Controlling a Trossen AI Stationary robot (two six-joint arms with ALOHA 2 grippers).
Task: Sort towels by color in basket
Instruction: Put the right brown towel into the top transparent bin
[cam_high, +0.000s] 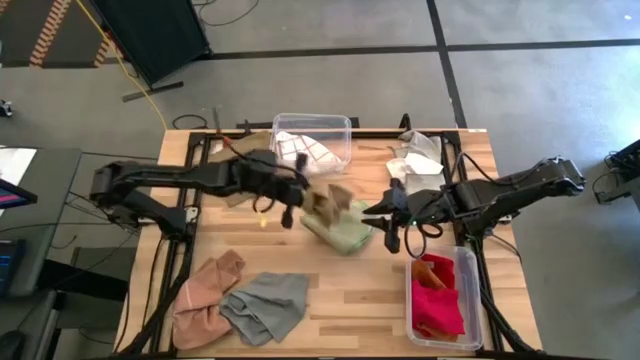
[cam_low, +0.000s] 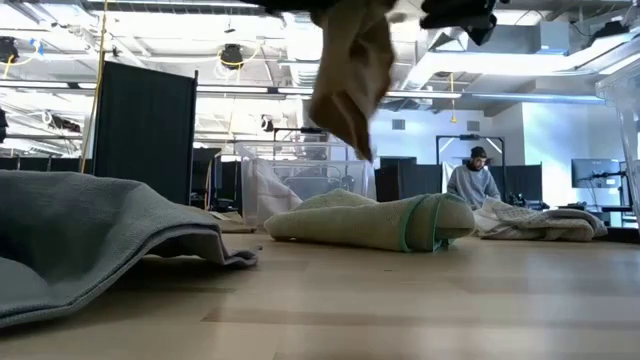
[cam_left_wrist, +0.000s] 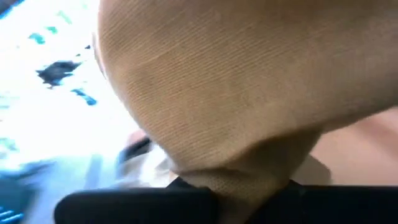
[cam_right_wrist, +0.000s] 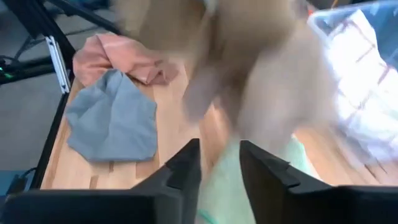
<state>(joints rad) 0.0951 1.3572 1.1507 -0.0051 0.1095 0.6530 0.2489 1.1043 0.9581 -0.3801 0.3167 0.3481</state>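
Observation:
A tan towel (cam_high: 329, 204) hangs in the air over the table's middle, with my left gripper (cam_high: 303, 203) shut on it; in the low view the tan towel (cam_low: 350, 75) dangles clear of the wood. Under it a light green towel (cam_high: 346, 233) lies bunched on the table. My right gripper (cam_right_wrist: 219, 167) stands open just right of the tan towel, above the green one, touching nothing. A pink-orange towel (cam_high: 205, 295) and a grey towel (cam_high: 265, 305) lie at the near left. A clear basket (cam_high: 345, 125) at the far middle holds a white checked towel (cam_high: 300, 150). My left gripper holds the tan towel by a bunched fold (cam_left_wrist: 242, 180) pinched between its two fingers; one layer or several, I cannot tell. The fingers come nearly level from the table's left. The towel hangs slack below them (cam_low: 345, 120), lifted clear of the table and the green towel.
A second clear basket (cam_high: 470, 290) at the near right holds red towels (cam_high: 435, 300). White and beige cloths (cam_high: 415, 162) lie at the far right. Bare wood shows along the near middle of the table (cam_high: 350, 300). A person (cam_low: 473, 180) sits in the room behind.

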